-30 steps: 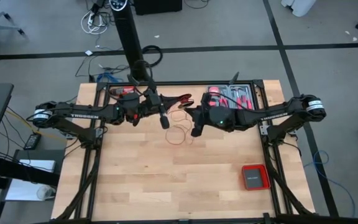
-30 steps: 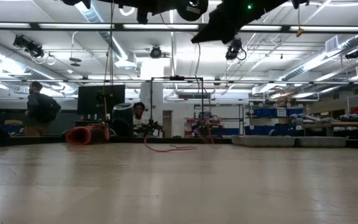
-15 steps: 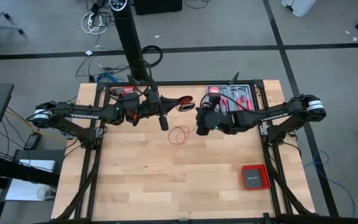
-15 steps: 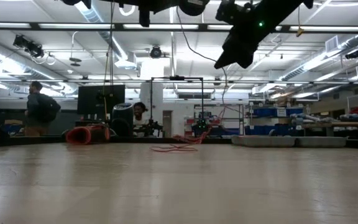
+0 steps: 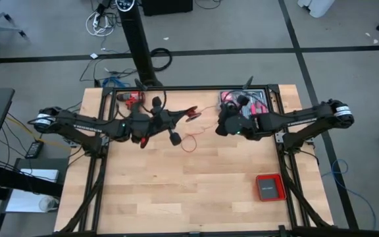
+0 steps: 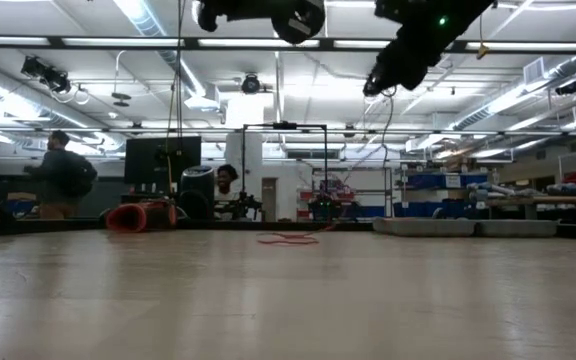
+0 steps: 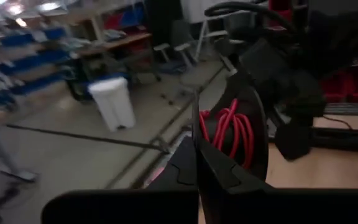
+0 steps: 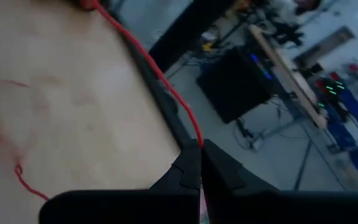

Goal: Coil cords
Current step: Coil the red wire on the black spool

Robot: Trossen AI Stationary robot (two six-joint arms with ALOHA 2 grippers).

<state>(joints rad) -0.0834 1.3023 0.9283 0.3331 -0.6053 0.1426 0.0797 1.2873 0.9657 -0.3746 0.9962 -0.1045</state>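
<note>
The cord is a thin red wire. Part of it is wound as a coil point(image 7: 227, 132) on a dark ring point(image 7: 258, 134) at my left gripper point(image 7: 196, 144), above the table's far middle; the high view shows this coil point(image 5: 193, 113) too. One strand point(image 8: 160, 81) runs to my right gripper point(image 8: 200, 148), which is shut on it just right of the coil, at the arm's end point(image 5: 221, 113). The loose rest point(image 5: 188, 142) lies in small loops on the wooden table point(image 5: 176, 191); the low view shows these loops point(image 6: 288, 239) flat on the top. My left gripper is shut at the edge of the dark ring with the red coil point(image 7: 199, 127), held at the fingertips and clear of the table; the fingers hide the spot itself. My right gripper pinches a single strand of the cord point(image 8: 197, 140) between its fingertips, high above the table. The strand runs straight away from the fingers toward the coil.
A tool tray point(image 5: 252, 100) with red-handled tools sits at the far right corner, under my right arm. A red-and-black drill point(image 5: 131, 99) lies at the far left. A flat red box point(image 5: 268, 187) rests near the right edge. People stand in the room beyond the table.
My right gripper has gone toward the far right, tipping downward, drawing the strand with it. The loose loops on the table have shrunk to a smaller heap. My left gripper has swung slightly toward the near edge with the coil.
</note>
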